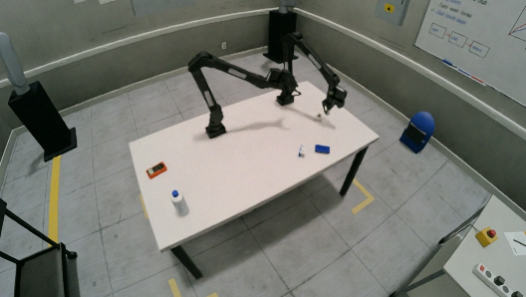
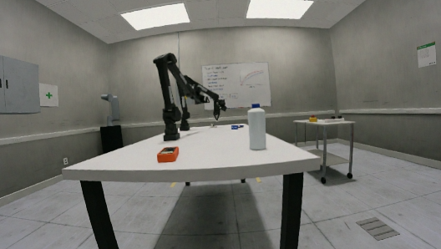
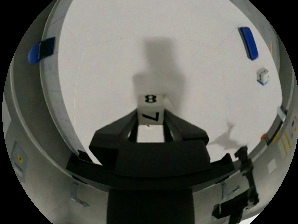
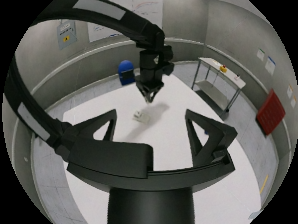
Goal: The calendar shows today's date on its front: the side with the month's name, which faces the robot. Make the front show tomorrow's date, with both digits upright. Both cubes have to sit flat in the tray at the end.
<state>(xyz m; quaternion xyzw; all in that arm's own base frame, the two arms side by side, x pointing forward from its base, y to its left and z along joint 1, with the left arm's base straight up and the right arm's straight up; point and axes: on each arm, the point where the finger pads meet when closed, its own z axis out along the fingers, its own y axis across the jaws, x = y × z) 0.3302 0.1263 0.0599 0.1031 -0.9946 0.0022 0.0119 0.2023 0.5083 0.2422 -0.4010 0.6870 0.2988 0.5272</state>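
A white cube is held between the fingertips of my left gripper, which is shut on it. In the left wrist view an 8 and a 7 show on two of its faces, both turned sideways. The small calendar tray stands on the table below and beside this gripper, with a pale block on it; its front digits are too small to read. It also shows tiny in the top view. My right gripper is wide open and empty, held in the air away from the tray.
A blue eraser-like block and a small white-and-blue box lie near the table's far edge from the arms. An orange meter and a white bottle stand at the other end.
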